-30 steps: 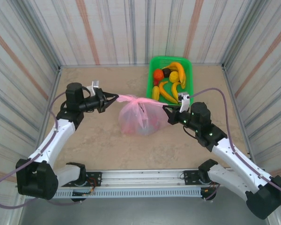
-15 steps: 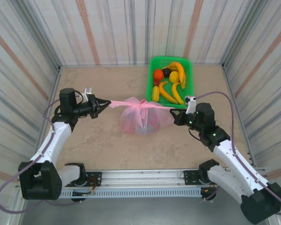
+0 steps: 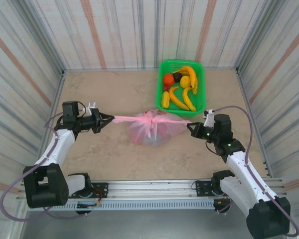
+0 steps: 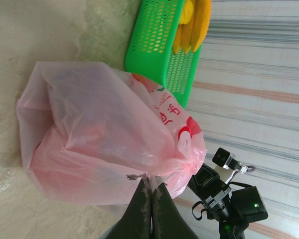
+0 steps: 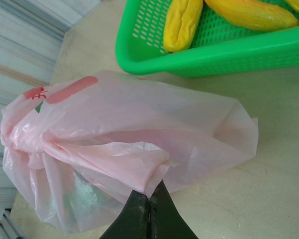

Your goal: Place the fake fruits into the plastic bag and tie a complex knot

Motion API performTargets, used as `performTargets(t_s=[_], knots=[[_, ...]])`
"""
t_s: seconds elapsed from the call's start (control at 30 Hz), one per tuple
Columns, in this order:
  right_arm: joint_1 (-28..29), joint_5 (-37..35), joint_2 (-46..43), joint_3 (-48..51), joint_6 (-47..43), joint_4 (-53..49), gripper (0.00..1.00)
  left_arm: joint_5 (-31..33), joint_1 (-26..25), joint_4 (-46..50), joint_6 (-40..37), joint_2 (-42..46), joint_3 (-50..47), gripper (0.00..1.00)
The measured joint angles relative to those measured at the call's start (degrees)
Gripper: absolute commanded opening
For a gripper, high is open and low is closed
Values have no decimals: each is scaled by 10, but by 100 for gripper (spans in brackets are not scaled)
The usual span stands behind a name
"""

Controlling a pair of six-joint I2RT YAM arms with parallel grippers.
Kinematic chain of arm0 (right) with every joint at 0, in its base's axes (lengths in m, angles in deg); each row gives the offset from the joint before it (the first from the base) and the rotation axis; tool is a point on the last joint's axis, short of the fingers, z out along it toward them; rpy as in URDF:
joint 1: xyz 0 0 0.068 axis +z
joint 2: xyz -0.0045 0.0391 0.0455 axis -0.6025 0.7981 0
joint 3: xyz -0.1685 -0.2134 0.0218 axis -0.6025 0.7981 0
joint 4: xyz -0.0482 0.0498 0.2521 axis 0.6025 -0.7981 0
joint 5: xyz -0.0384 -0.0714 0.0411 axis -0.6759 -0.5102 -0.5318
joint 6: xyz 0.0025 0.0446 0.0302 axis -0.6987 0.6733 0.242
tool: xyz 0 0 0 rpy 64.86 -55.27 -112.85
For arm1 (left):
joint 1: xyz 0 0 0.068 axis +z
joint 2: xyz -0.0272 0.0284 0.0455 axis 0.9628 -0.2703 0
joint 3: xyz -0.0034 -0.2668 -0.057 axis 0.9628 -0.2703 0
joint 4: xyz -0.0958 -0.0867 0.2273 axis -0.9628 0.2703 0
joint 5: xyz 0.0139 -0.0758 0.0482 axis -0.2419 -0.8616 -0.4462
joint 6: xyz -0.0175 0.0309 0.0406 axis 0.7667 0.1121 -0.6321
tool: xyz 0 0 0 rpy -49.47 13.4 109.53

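Your plastic bag (image 3: 152, 133) is sitting at the middle of the table (image 3: 104, 87). Its belly is resting on the surface and its pink film is gathering at the top into the knot (image 3: 150, 118). Dim shapes are showing through the film, too blurred for you to name.

Two flat tails are running out of the knot in one taut line. The left tail (image 3: 124, 119) is heading toward 9 o'clock and the right tail (image 3: 175, 121) toward 3 o'clock.

At the 9 o'clock end your left gripper (image 3: 108, 119) is pinching the left tail. In the left wrist view its dark fingertips (image 4: 139, 209) are pressing together, with pink film bunching right at their tips.

At the 3 o'clock end, a touch nearer to you, your right gripper (image 3: 190, 126) is pinching the right tail. In the right wrist view its fingertips (image 5: 137, 216) are meeting on a folded point of film.

The two grippers are hanging well apart, with the bag between them.

At 1 o'clock from the bag, near it and toward the far wall, the green basket (image 3: 162, 64) is standing. It is holding fake fruits (image 3: 178, 98): several yellow bananas, an orange piece, a dark piece and a round yellow one.
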Motion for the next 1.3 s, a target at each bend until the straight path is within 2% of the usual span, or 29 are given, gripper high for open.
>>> performTargets(t_s=[0.23, 0.97, 1.1, 1.17, 1.3], knots=[[-19, 24, -3, 26, 8, 0, 0, 0, 4, 10, -20, -20, -16, 0], [-28, 47, 5, 27, 8, 10, 0, -3, 12, -7, -7, -25, -28, 0], [-36, 56, 12, 26, 7, 17, 0, 17, 0, -13, -4, -21, -28, 13], [-51, 39, 13, 25, 6, 15, 0, 50, 4, -20, 0, -19, -27, 21], [-63, 24, 14, 11, 3, 2, 26, 94, 7, -19, 3, -7, -19, 37]])
